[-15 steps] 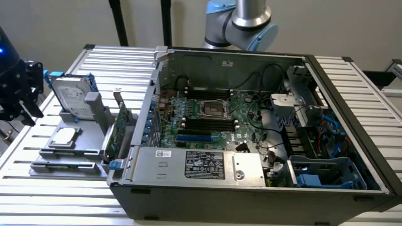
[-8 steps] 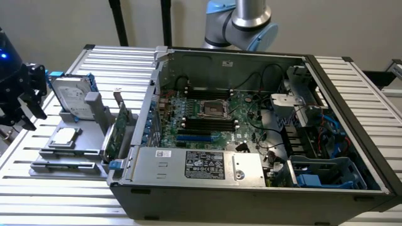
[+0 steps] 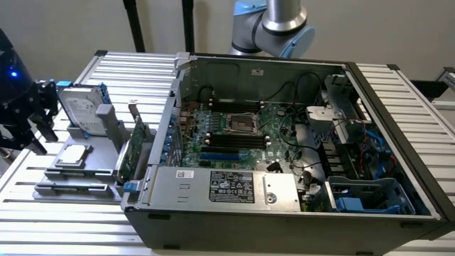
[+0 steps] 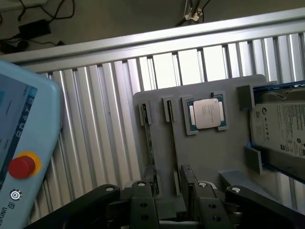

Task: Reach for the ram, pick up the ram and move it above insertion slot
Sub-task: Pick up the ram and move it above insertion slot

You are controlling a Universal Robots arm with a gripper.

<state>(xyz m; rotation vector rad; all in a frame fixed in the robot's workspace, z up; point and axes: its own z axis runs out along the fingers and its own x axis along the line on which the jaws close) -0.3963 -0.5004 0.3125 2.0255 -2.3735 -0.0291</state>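
- The tool [image 4: 169, 175] is seen spread, its dark fingers [image 4: 152, 177] parted over the near end of a grey fixture [image 4: 214, 157].
- The ram [image 4: 172, 138] is stood on edge in a narrow slot of that fixture, and its near end lies between the two parted fingers; whether it is touched by them cannot be told.
- A second thin stick [image 4: 147, 138] is held in the neighbouring slot, just beside the ram and parallel to it.
- A square processor [image 4: 207, 113] is seated in a recess of the fixture on the far side of the ram from the second stick, and a hard drive [image 4: 281, 129] is set beyond it.
- The fixture is carried by a ribbed aluminium counter [image 4: 109, 119].
- A pale blue teach pendant [image 4: 24, 119] with a red button [image 4: 21, 166] is seen beside the counter in the wrist view.
- In the exterior view the tool is found at the exterior view's left, by the fixture, where a green expansion card [image 3: 128, 154] is stood upright.
- An open computer case [image 3: 284, 224] is laid on the counter to the exterior view's right of the fixture, with its motherboard [image 3: 235, 133] exposed.
- The arm [image 3: 281, 21] is seen behind the case.
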